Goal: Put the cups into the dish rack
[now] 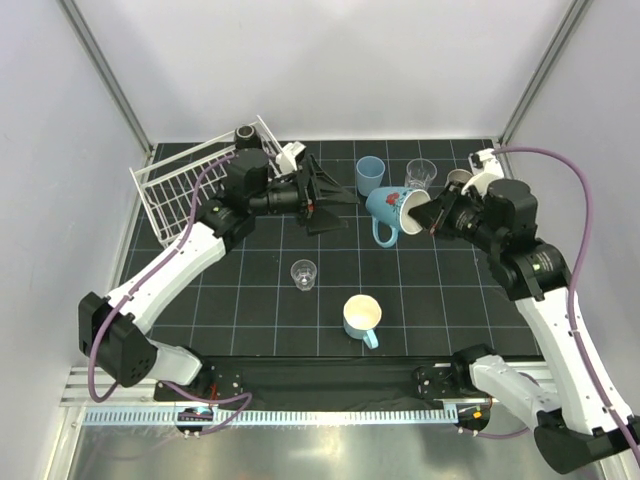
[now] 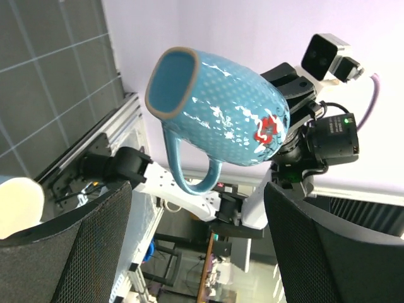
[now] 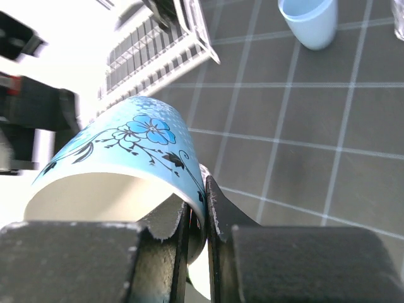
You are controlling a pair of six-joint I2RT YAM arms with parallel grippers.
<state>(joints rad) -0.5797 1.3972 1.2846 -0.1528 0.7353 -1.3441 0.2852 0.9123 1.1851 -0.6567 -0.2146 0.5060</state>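
My right gripper (image 1: 428, 214) is shut on the rim of a light blue flowered mug (image 1: 393, 211) and holds it on its side above the mat; the jaws pinch the rim (image 3: 199, 214), one finger inside the cream interior. My left gripper (image 1: 340, 205) is open and empty, facing that mug (image 2: 221, 107) just left of it, with wide mesh fingers (image 2: 69, 246). The white wire dish rack (image 1: 185, 190) stands tilted at the back left, with a black mug (image 1: 246, 134) at its far corner. A second blue mug (image 1: 362, 316) and a clear glass (image 1: 304, 273) stand on the mat.
A light blue tumbler (image 1: 369, 175), another clear glass (image 1: 420, 175) and a brown cup (image 1: 458, 180), partly behind my right arm, stand at the back. The tumbler (image 3: 309, 22) and rack (image 3: 151, 57) show in the right wrist view. White walls enclose the black gridded mat (image 1: 250, 300).
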